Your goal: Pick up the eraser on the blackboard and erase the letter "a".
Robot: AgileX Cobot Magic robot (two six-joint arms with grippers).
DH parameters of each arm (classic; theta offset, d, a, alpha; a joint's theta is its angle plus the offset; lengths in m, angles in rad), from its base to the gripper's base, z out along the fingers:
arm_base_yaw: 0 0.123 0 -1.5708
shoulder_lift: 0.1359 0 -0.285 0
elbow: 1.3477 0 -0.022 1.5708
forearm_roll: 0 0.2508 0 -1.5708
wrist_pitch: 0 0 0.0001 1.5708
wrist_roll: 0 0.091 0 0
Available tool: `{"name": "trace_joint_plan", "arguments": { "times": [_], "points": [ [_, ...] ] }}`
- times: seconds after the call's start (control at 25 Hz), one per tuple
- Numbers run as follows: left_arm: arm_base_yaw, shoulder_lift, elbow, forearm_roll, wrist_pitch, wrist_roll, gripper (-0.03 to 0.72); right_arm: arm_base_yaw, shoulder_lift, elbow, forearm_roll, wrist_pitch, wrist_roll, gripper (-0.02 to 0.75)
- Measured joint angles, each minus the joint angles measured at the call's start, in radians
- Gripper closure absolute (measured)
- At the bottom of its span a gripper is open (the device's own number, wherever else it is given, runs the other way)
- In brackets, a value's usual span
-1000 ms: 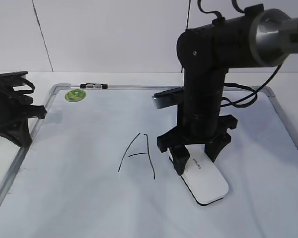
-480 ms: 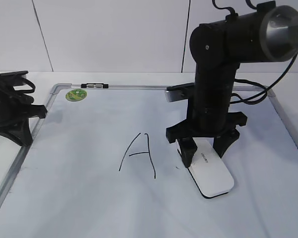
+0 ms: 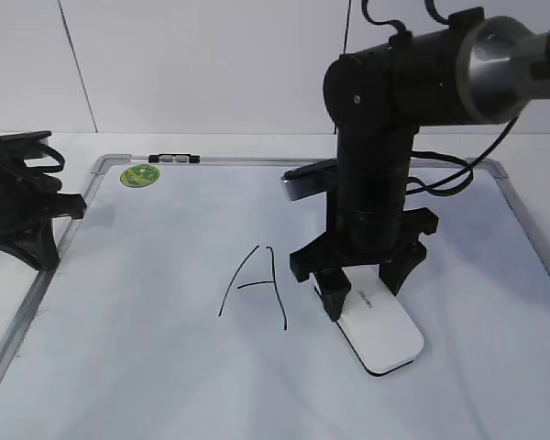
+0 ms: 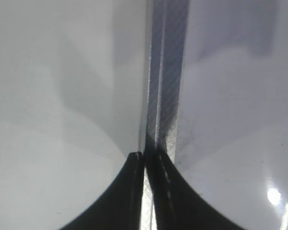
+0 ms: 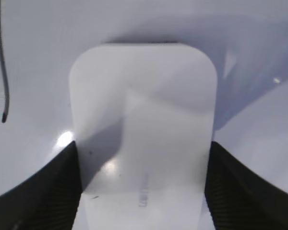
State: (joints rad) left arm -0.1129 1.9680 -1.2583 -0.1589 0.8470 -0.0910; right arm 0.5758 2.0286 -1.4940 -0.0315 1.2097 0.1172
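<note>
Eraser [image 5: 143, 120]: smooth white plastic, slight sheen. Blackboard [image 3: 137, 312]: glossy pale surface; brushed silver metal frame. Right gripper [image 3: 365, 291]: matt black plastic.

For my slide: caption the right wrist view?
Right gripper clamped on the white eraser, flat on the blackboard.

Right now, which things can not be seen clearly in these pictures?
- Eraser felt underside: hidden, it lies flat on the blackboard.
- Eraser lettering: too small in the exterior view, blurred in the right wrist view.
- Left gripper: cut off by the bottom edge.
</note>
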Motion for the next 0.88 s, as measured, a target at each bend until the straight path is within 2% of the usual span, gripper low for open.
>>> {"name": "trace_joint_plan", "arguments": {
  "times": [0.16, 0.56, 0.88],
  "points": [
    [0.000, 0.000, 0.000, 0.000, 0.000, 0.000, 0.656, 0.026, 0.000, 0.000, 0.007, 0.000, -0.006, 0.195],
    [0.000, 0.000, 0.000, 0.000, 0.000, 0.000, 0.656, 0.028, 0.000, 0.000, 0.032, 0.000, -0.027, 0.195],
    [0.000, 0.000, 0.000, 0.000, 0.000, 0.000, 0.656, -0.034, 0.000, 0.000, 0.056, 0.000, 0.001, 0.195]
  ]
}}
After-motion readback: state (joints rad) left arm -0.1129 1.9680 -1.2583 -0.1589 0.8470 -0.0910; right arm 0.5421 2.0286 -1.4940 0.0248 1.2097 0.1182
